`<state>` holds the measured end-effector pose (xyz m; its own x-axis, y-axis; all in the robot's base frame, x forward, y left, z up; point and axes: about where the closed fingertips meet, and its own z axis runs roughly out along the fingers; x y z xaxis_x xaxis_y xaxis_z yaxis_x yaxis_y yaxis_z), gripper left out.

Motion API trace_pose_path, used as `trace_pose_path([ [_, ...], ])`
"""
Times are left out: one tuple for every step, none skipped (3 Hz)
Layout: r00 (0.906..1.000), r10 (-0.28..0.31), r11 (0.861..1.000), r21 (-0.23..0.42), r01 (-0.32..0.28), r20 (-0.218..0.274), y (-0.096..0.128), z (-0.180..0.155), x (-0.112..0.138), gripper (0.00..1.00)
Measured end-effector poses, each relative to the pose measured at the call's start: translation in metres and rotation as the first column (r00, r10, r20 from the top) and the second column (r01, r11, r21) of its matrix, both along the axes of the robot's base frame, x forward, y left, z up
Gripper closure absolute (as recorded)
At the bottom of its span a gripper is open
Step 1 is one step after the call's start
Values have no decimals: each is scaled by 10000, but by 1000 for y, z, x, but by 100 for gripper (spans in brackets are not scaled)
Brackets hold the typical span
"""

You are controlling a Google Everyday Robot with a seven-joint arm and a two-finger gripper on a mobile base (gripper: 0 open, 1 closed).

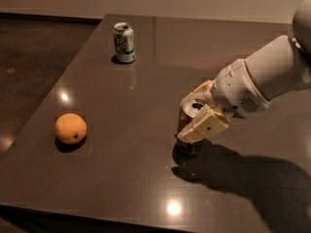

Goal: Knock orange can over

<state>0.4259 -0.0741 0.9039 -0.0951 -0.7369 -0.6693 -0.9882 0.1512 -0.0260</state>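
Seemingly touching, orange can (190, 146) between tool (185, 120) fingers

A glossy dark tabletop (121, 144) is shown beneath the shiny metal orange can (194, 108), straddled at right by the matt cream plastic gripper (184, 119).

Arm (278, 72): one, white, entering from the right edge and sloping down toward the left, low over the surface. Wrist (241, 92): pale grey housing with a small perforated patch on its near face. Gripper (183, 120): two cream fingers (206, 126) pointing left, spread apart, one farther from the camera and one nearer, the nearer angled slightly downward.
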Motion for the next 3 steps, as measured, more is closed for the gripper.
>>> trace_pose_path([
  [9990, -409, 9976, -558, 400, -159, -16, 13, 8, 88],
  [9950, -930, 9803, -1783, 849, -375, -38, 21, 17, 100],
  [9908, -1255, 9339, -3429, 1007, -509, -56, 15, 22, 100],
])
